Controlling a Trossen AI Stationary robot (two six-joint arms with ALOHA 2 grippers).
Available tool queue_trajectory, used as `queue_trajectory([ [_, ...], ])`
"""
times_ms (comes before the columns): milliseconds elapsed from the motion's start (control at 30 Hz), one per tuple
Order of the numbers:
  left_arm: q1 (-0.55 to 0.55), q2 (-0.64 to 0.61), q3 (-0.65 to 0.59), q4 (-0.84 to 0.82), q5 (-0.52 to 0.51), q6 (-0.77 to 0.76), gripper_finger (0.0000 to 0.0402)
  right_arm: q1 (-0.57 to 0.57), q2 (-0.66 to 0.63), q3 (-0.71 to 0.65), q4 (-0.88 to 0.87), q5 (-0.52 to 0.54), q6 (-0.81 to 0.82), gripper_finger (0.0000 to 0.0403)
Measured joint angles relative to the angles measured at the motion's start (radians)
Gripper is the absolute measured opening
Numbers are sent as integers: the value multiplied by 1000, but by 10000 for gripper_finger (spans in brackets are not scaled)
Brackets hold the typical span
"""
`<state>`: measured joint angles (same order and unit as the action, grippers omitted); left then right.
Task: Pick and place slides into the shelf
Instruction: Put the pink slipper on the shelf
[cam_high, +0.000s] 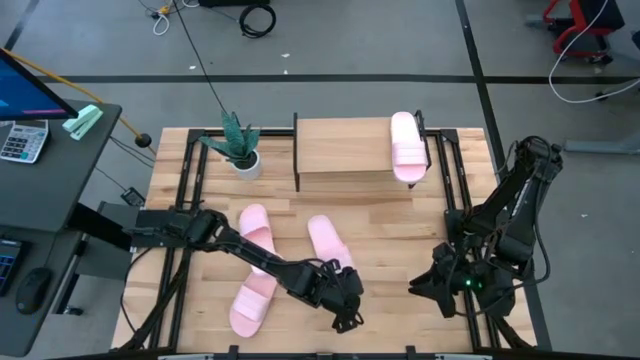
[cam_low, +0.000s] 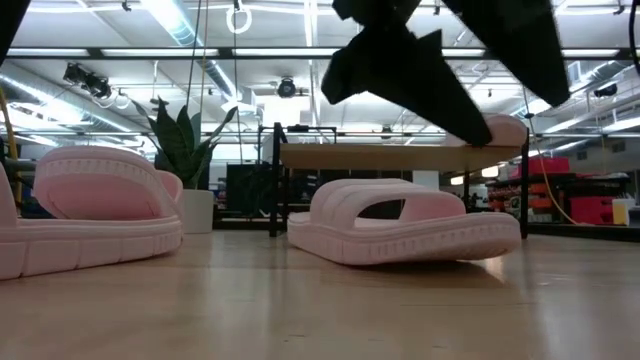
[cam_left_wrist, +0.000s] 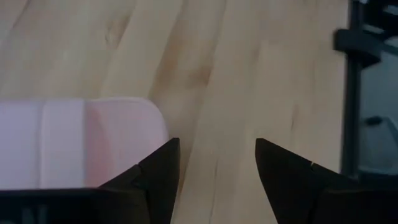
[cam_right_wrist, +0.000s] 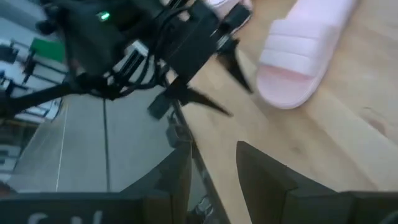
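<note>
Four pale pink slides show. One lies on top of the shelf (cam_high: 345, 150), at its right end (cam_high: 407, 145). Three rest sole-down on the table: two on the left (cam_high: 258, 232) (cam_high: 252, 298) and a middle one (cam_high: 330, 243) (cam_low: 400, 225). My left gripper (cam_high: 348, 318) (cam_left_wrist: 214, 168) hovers open above the table, just past the middle slide's near end (cam_left_wrist: 81, 143), which lies beside one finger. My right gripper (cam_high: 418, 287) (cam_right_wrist: 211, 174) is only partly open near the table's right edge, pointing toward the left arm.
A potted plant (cam_high: 240, 150) stands left of the shelf at the far side. Black frame rails (cam_high: 455, 200) run along the table's right and left sides. Bare wood (cam_high: 400, 240) lies between the middle slide and the right arm. A desk with a calculator (cam_high: 20, 140) stands off to the left.
</note>
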<state>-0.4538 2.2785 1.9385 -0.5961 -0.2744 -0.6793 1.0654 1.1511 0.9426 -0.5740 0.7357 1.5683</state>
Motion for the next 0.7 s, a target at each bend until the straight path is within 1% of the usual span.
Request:
queue_trajectory([
  [133,1,0,0,7,-47,-54,215,18,0,0,-10,-6,-51,132],
  [233,1,0,12,12,-51,-72,217,36,0,0,-13,-40,-92,132],
  [333,-1,0,43,40,-47,-58,219,61,0,0,-19,-51,-139,132],
  [467,-7,0,84,30,-47,-16,217,77,9,0,-17,-31,-224,132],
  [500,-8,-1,96,24,-47,-15,215,77,21,0,-2,-35,-275,132],
  [567,-11,-10,128,-22,-55,-10,209,75,66,0,43,-60,-427,133],
  [633,-18,-17,191,-92,-107,-6,201,68,128,0,68,-91,-584,136],
  [700,-30,-28,265,-227,-196,6,192,54,191,0,83,-112,-689,141],
])
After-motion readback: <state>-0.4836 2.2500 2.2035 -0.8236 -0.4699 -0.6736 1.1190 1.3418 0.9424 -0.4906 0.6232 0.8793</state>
